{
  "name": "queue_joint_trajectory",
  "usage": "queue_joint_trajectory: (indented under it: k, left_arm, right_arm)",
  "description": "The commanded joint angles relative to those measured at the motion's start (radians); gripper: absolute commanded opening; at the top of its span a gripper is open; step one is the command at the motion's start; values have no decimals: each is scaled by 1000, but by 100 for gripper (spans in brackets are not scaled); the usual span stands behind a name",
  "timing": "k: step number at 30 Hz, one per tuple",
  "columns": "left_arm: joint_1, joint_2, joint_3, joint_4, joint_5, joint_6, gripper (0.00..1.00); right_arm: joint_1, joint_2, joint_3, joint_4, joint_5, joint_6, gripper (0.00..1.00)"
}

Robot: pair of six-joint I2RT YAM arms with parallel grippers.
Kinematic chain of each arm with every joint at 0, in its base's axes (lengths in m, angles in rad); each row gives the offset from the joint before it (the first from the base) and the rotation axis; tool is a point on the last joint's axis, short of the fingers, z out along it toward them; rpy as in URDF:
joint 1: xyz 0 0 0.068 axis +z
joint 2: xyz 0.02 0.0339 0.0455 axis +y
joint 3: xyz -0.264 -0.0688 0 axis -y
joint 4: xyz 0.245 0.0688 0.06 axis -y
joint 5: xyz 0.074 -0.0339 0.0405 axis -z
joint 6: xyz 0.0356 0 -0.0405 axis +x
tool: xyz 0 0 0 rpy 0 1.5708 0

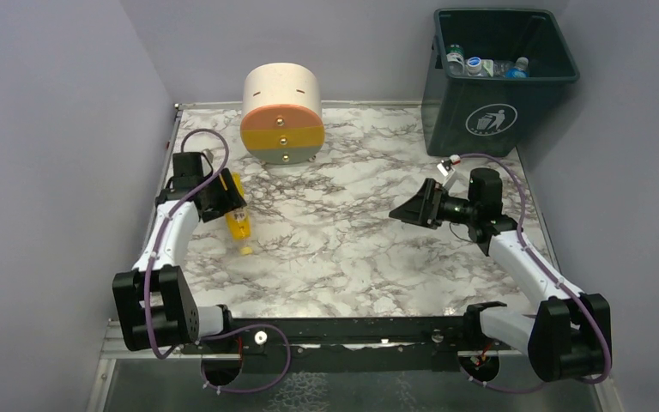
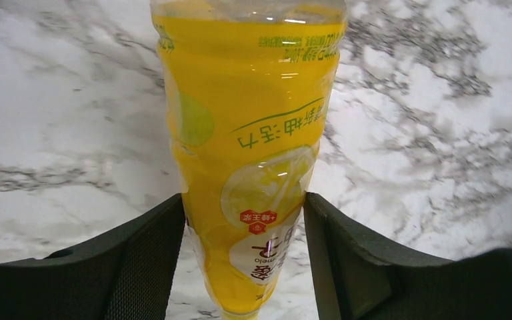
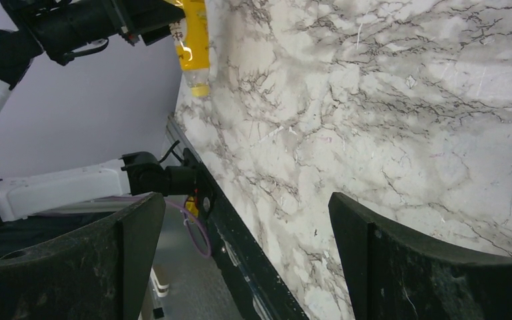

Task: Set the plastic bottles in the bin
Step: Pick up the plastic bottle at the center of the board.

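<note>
The left gripper's fingers (image 2: pixel 140 267) are pressing on both sides of the yellow bottle (image 2: pixel 247 120) right under the left wrist camera. The left gripper (image 2: pixel 243 200) is about half open, because the bottle's body is filling the gap, and it is holding nothing else. The hold is sitting across a narrower part of the bottle, which probably helps to keep it from slipping when it is carried.

In the top view this bottle (image 1: pixel 238 221) is lying lengthwise near the table's (image 1: pixel 352 257) left edge, its cap end pointing toward the arm bases. Whether it is resting on the marble or hanging just clear of it cannot be told.

The bin (image 1: pixel 489 120) is standing off the table's far right corner, well apart from the bottle and on the other arm's side. The left arm would likely be stretching far to reach it, so a handover looks plausible.

The right gripper (image 1: pixel 408 204) is hovering over the right half of the table with its jaws spread wide and nothing between them, turned toward the left arm, perhaps waiting to receive.

Counting: one bottle is showing on the table. About four are showing inside the bin near its front wall, though they are overlapping and hard to separate. There is one bin. One round drawer unit (image 1: pixel 281 116), with three coloured fronts, is standing at the far side.
</note>
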Motion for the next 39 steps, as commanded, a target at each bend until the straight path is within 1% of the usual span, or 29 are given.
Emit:
queue_joint_trajectory:
  k: [1, 4, 5, 10, 13, 18, 24, 28, 32, 39]
  left_arm:
    - [-102, -80, -6, -4, 108, -76, 66]
    - [-180, -122, 9, -4, 127, -125, 66]
    - [-224, -129, 18, -3, 132, -136, 66]
    - [-365, -138, 65, -7, 129, -175, 66]
    - [-448, -110, 99, -7, 135, -179, 66]
    - [-614, -46, 170, -7, 76, -187, 66]
    - [-789, 54, 238, 21, 53, -188, 66]
    - [-856, 101, 272, 38, 81, -165, 66]
    - [-914, 116, 300, 52, 106, -152, 66]
    - [-990, 157, 302, 108, 168, -148, 66]
  right_arm:
    - [11, 3, 14, -16, 41, -10, 96]
    - [14, -22, 14, -46, 53, -21, 96]
    - [15, -32, 13, -52, 57, -23, 96]
    - [20, -47, 27, -74, 63, -33, 96]
    - [22, -49, 54, -100, 68, -51, 96]
    - [26, -52, 88, -143, 67, -81, 96]
    - [28, -109, 121, -201, 105, -101, 96]
    - [28, -139, 138, -220, 144, -92, 96]
    - [28, -127, 142, -200, 173, -76, 94]
    - [28, -107, 207, -279, 184, -142, 92]
